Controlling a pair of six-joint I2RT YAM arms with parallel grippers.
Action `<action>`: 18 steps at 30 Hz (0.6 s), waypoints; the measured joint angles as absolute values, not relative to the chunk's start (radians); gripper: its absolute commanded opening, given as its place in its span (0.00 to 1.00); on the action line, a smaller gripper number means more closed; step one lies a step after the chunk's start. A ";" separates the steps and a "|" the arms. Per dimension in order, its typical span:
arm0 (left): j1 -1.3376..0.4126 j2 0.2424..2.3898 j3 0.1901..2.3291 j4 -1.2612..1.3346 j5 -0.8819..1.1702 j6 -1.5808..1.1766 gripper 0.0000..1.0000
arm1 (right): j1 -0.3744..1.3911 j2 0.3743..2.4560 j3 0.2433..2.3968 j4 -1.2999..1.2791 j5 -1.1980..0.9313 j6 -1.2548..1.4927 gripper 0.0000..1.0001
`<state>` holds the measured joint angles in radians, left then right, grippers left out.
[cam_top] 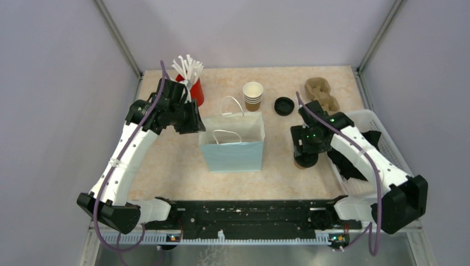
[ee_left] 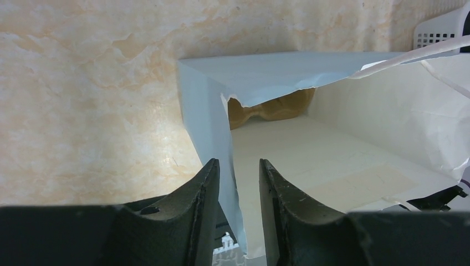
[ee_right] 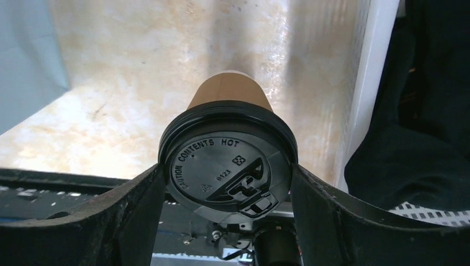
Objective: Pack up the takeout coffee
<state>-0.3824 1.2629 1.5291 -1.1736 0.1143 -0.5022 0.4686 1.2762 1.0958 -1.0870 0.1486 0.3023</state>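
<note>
The takeout coffee (ee_right: 230, 91), a brown paper cup with a black lid, sits between my right gripper's (ee_right: 226, 170) fingers, which press on the lid's rim from both sides. In the top view the coffee (cam_top: 305, 162) is under my right gripper (cam_top: 306, 151), right of the light blue paper bag (cam_top: 233, 151); I cannot tell if it is lifted. My left gripper (cam_top: 197, 124) is at the bag's upper left edge. In the left wrist view its fingers (ee_left: 238, 164) straddle the bag's wall (ee_left: 202, 111) with a narrow gap, not clamped.
A brown cardboard carrier (ee_left: 269, 108) lies inside the bag. At the back are a red cup of white straws (cam_top: 194, 88), a stack of lidless brown cups (cam_top: 253, 97), a loose black lid (cam_top: 284, 105) and another cardboard carrier (cam_top: 322, 93). A white basket (cam_top: 385, 141) stands on the right.
</note>
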 measured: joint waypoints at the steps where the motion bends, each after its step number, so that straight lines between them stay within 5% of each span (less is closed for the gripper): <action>1: -0.382 1.263 1.529 -1.174 0.114 -0.502 0.40 | 0.468 1.259 1.106 -1.092 0.137 0.295 0.69; 18: -0.382 1.214 1.529 -1.173 0.094 -0.493 0.37 | 0.469 1.110 1.650 -1.131 -0.162 0.129 0.65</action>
